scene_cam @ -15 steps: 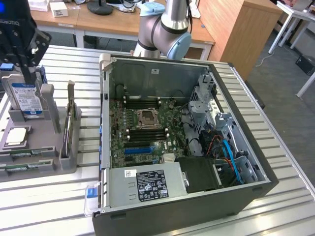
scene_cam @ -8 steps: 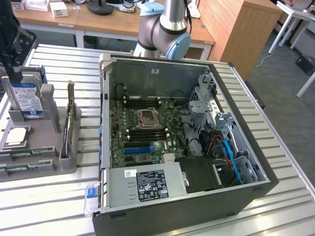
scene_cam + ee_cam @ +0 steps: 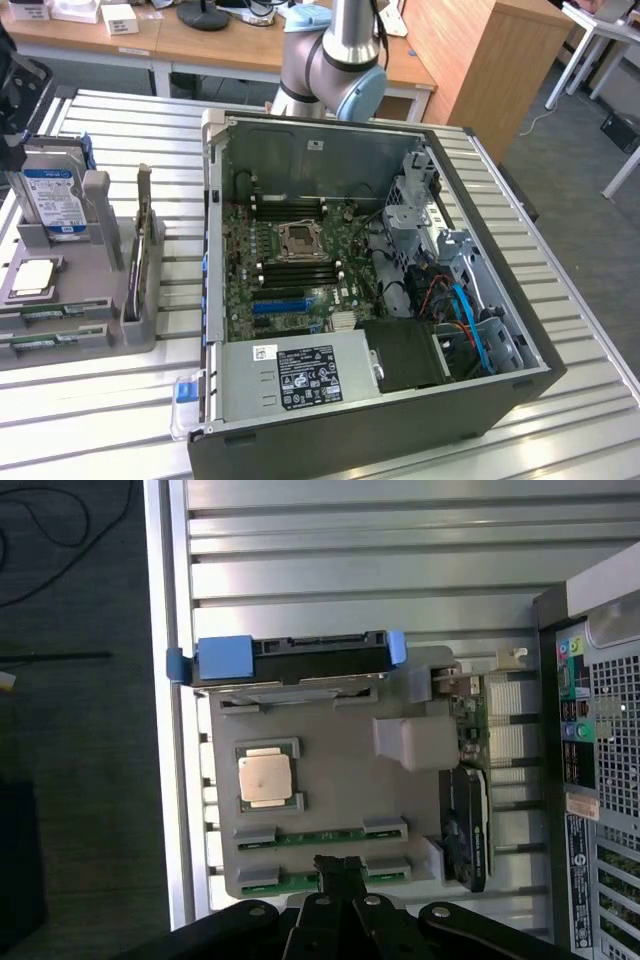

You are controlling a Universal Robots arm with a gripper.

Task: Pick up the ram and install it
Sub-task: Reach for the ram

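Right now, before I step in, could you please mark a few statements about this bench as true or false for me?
1. The computer case is open, its motherboard exposed. True.
2. The gripper grips a ram stick. False: it is shut on nothing, above the two ram sticks.
3. Both ram sticks lie in the grey holder. True.
4. The hard drive sits inside the case. False: it stands on the grey holder, outside the case.
5. The processor lies between the hard drive and the ram sticks. True.
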